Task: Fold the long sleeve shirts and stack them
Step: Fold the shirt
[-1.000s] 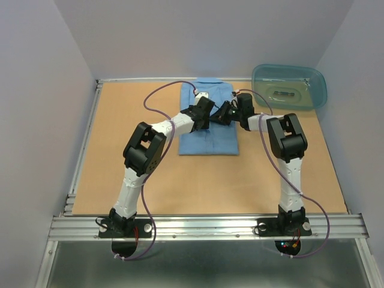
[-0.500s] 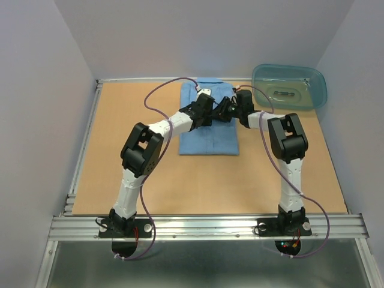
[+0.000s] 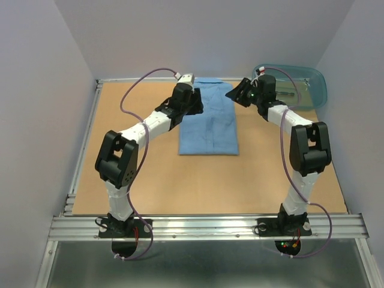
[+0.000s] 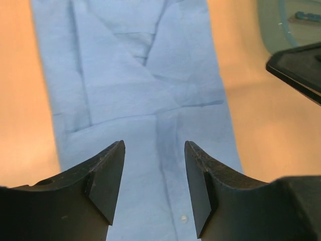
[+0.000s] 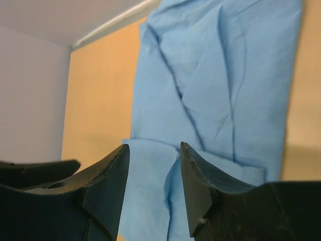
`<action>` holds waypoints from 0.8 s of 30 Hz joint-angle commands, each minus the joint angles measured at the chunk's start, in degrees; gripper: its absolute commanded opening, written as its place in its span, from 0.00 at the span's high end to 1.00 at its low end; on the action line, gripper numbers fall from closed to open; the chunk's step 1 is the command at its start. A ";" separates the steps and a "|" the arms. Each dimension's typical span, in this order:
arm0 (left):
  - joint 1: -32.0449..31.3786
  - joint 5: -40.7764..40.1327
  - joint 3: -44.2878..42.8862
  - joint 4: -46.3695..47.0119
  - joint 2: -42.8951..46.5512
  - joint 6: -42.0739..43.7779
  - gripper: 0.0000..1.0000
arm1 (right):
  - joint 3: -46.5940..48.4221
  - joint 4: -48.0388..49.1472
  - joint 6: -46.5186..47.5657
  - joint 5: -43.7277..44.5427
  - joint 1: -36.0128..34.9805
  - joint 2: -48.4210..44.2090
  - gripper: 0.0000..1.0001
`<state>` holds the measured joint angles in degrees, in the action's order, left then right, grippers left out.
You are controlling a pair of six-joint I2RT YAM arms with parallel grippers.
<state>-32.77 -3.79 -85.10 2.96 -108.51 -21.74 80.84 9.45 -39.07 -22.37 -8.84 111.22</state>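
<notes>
Shirt: one light blue long sleeve shirt (image 3: pixel 208 126), folded into a rectangle, flat on the tan table (image 3: pixel 150 174), far centre | My left gripper (image 4: pixel 154 145): jaws apart, empty — over the shirt's far left | My right gripper (image 5: pixel 154 146): jaws apart, empty, over its far right corner | Beyond: teal tub (image 3: pixel 315 96), far right, apart from the shirt

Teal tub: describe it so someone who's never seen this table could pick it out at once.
Start at the tan table and go to its far right corner, seen from the arms' side. The tub sits there, to the right of the folded light blue shirt. It is the only see-through teal plastic thing in the scene, a rounded container with rigid walls, whereas the shirt is flat cloth.
</notes>
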 commanded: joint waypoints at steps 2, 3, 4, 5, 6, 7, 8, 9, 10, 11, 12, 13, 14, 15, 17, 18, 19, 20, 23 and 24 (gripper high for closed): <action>3.68 3.08 10.02 3.63 4.45 -5.15 0.38 | 0.81 -1.81 -2.05 -7.51 -5.73 0.48 0.50; 4.03 3.44 10.82 3.72 4.45 -5.59 0.39 | 1.33 -1.72 -2.24 -7.60 -6.53 0.84 0.50; 4.56 5.18 11.53 3.72 4.10 -6.03 0.39 | 2.47 -1.81 -2.59 -7.69 -7.84 1.19 0.50; 5.08 5.55 12.67 3.81 3.92 -6.21 0.40 | 3.00 -1.46 -3.72 -8.12 -8.47 2.41 0.50; 5.26 5.99 13.11 4.24 3.57 -6.21 0.41 | 3.62 -1.19 -4.52 -8.39 -9.00 3.12 0.50; 5.44 6.16 13.64 4.59 3.22 -6.21 0.41 | 4.23 -0.93 -5.31 -8.48 -9.52 4.00 0.50; 5.79 6.25 14.17 4.86 2.87 -6.47 0.41 | 4.41 0.12 -7.66 -8.13 -10.31 4.88 0.51; 5.97 6.60 14.35 5.03 2.34 -6.65 0.41 | 3.98 1.35 -8.99 -8.13 -10.49 6.71 0.51; 6.14 7.04 14.35 5.21 1.29 -6.83 0.42 | 3.28 3.10 -10.22 -8.39 -10.67 7.69 0.52; 6.40 7.31 14.35 5.21 0.76 -7.00 0.42 | 2.49 5.29 -13.20 -8.91 -10.93 8.57 0.53; 6.76 7.48 14.35 5.30 0.32 -7.26 0.42 | -0.21 11.23 -15.31 -9.96 -10.85 9.53 0.53; 6.93 7.48 14.35 5.39 -0.64 -7.35 0.42 | -1.11 13.38 -18.03 -9.97 -10.76 11.11 0.55; 7.11 7.66 14.17 5.39 -1.09 -7.36 0.42 | -1.82 14.53 -18.23 -9.02 -10.76 11.91 0.55; 7.37 7.75 14.09 5.39 -1.96 -7.36 0.43 | -2.43 14.54 -17.89 -8.31 -10.67 12.87 0.55; 7.64 7.66 13.91 5.39 -2.58 -7.18 0.43 | -3.49 14.54 -16.57 -6.12 -10.50 13.15 0.56; 7.72 7.75 13.73 5.21 -2.93 -7.09 0.43 | -4.02 14.63 -16.13 -5.41 -10.23 13.06 0.56; 7.99 7.83 13.65 5.04 -3.63 -7.18 0.43 | -5.59 14.63 -15.87 -4.79 -9.36 12.54 0.56; 8.08 7.84 13.64 5.04 -3.90 -7.09 0.43 | -6.39 14.72 -15.17 -4.18 -8.74 12.27 0.56; 8.34 7.83 13.64 5.04 -4.78 -7.01 0.44 | -10.24 14.80 -13.33 -2.51 -6.03 10.17 0.56; 8.34 8.01 13.56 5.04 -5.22 -7.00 0.44 | -11.22 14.72 -12.70 -1.81 -5.32 9.55 0.56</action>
<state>-24.95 3.90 -70.94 6.92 -113.45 -28.86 73.89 20.27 -54.00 -28.01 -17.69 124.95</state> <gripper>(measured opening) 0.566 0.437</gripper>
